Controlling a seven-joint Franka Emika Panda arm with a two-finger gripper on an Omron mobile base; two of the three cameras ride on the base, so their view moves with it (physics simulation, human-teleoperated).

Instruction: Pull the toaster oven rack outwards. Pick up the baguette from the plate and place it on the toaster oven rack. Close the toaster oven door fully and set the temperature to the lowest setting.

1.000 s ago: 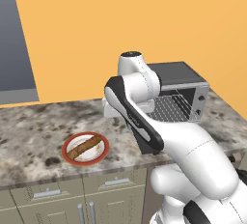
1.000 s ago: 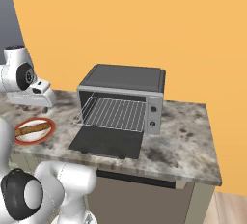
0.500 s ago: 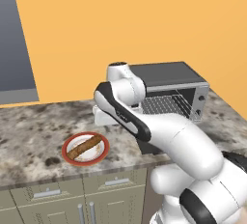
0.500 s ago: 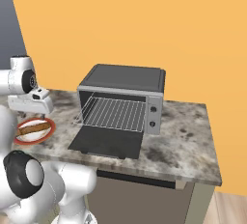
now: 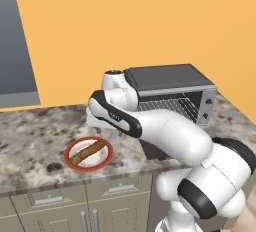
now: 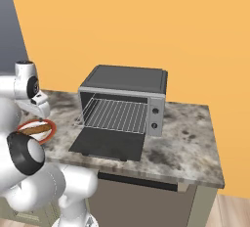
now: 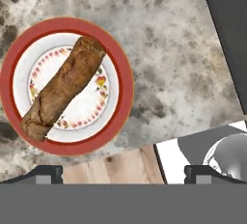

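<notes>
The baguette (image 7: pixel 62 87) lies slantwise on the red-rimmed plate (image 7: pixel 120 68), on the counter left of the toaster oven (image 5: pixel 170 83). My gripper (image 7: pixel 123 175) hangs above the plate's near-right edge, open, with nothing between its fingertips (image 7: pixel 46 174). From the right base view the hand (image 6: pixel 40 104) hovers just over the plate (image 6: pixel 48 134) and baguette (image 6: pixel 35 129). The toaster oven door (image 6: pixel 108 144) lies folded down flat. The wire rack (image 6: pixel 116 114) shows in the open cavity, its front edge at the mouth, slightly out over the door.
Two small knobs (image 6: pixel 155 116) sit on the oven's right strip. The grey speckled counter (image 5: pixel 35 136) ends at a front edge above cabinet drawers (image 5: pixel 50 200). The open door's dark panel (image 7: pixel 226 35) lies close to the right of the plate. An orange wall stands behind.
The arm has swung left, away from the oven, and lowered its hand over the plate. The gripper has stayed open; the baguette and plate have not moved.
</notes>
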